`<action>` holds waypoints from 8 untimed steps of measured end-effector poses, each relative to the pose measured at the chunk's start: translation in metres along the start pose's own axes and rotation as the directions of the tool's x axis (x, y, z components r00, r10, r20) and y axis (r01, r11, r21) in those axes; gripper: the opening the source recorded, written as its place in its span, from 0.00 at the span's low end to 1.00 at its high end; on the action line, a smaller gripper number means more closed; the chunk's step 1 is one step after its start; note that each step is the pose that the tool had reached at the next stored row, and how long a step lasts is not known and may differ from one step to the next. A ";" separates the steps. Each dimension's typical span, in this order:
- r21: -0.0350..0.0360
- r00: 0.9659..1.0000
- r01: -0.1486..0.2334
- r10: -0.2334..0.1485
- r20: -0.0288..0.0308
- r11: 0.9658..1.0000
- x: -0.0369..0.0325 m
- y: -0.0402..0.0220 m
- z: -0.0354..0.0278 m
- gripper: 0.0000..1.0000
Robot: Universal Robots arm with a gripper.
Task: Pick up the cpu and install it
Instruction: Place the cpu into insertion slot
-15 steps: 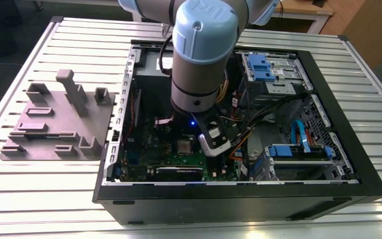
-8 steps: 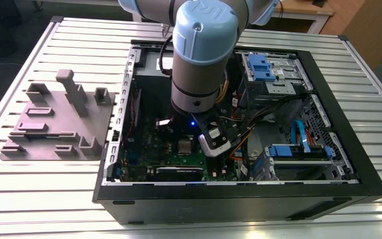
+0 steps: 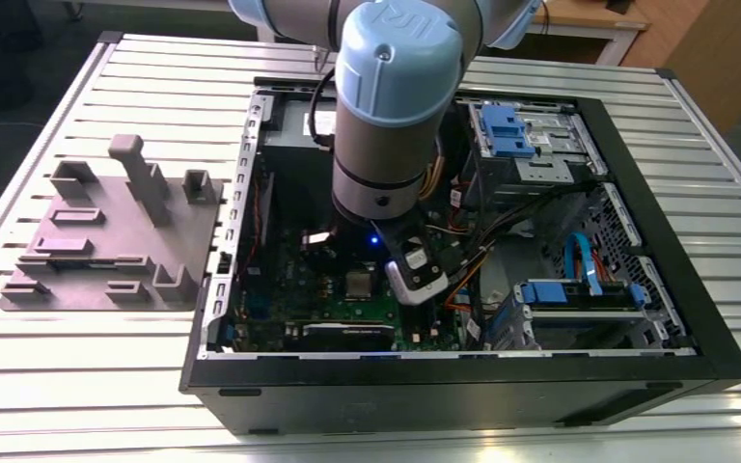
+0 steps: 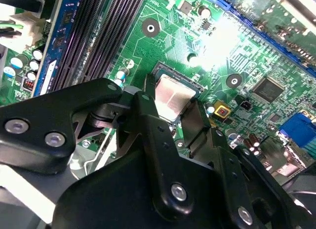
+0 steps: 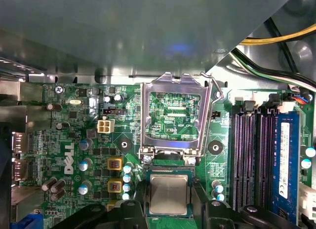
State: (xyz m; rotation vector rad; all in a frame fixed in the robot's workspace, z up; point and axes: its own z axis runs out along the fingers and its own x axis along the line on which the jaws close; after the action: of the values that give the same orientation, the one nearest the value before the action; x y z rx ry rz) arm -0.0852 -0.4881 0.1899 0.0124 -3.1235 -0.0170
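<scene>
Seating step, prob.: gripper fingers seem to pinch cpu betw. them, open socket frame just beyond fingertips; needs square, gentle drop-in.

the cpu is held between the gripper fingers over the green motherboard, just beside the open hinged silver frame; dark memory slots run nearby.

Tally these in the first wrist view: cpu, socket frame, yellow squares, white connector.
cpu: 1
socket frame: 1
yellow squares: 2
white connector: 1
Total: 5
</scene>
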 end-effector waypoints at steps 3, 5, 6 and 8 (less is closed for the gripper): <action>0.000 1.000 0.005 -0.005 0.000 1.000 -0.0002 0.0000 0.0000 0.46; 0.000 1.000 0.010 -0.010 0.000 1.000 -0.0002 0.0000 0.0000 0.46; 0.000 1.000 0.014 -0.014 0.000 1.000 -0.0002 0.0000 0.0000 0.46; 0.000 1.000 0.019 -0.019 0.000 1.000 -0.0003 0.0000 0.0000 0.46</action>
State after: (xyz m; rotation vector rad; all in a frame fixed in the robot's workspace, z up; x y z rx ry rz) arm -0.0849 -0.4881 0.1899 0.0416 -3.1232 -0.0165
